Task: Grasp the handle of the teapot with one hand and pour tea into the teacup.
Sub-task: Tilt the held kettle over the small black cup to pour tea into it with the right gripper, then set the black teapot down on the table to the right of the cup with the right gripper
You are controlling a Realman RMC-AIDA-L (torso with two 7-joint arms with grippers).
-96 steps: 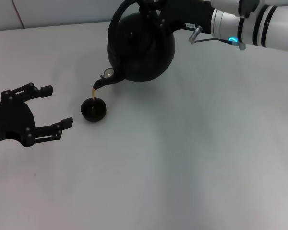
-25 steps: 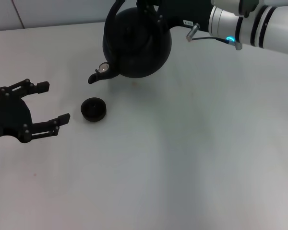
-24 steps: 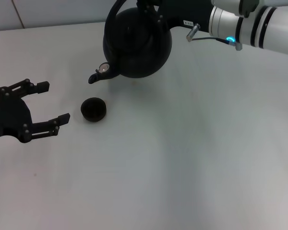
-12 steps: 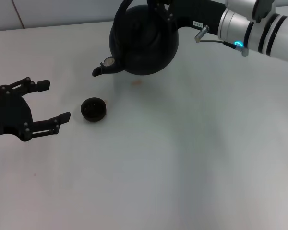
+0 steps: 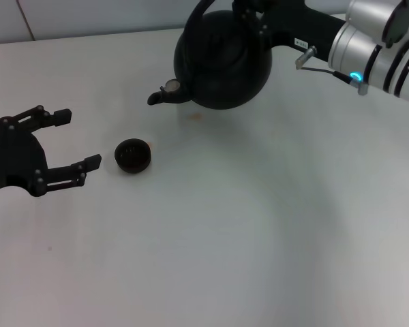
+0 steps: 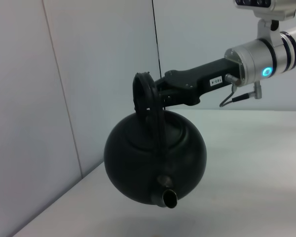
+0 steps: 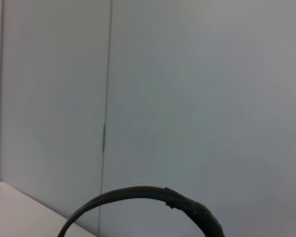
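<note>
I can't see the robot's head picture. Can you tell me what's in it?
The right pincer holds a big black teapot by its handle above a white table. A small teacup sits beside the open left pincer.

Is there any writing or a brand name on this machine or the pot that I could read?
Small white label on the black claw link of the right arm: dark characters, too small to read.
Teapot: no text visible.
Teacup: no text visible.
Left claw: no text visible.
</note>
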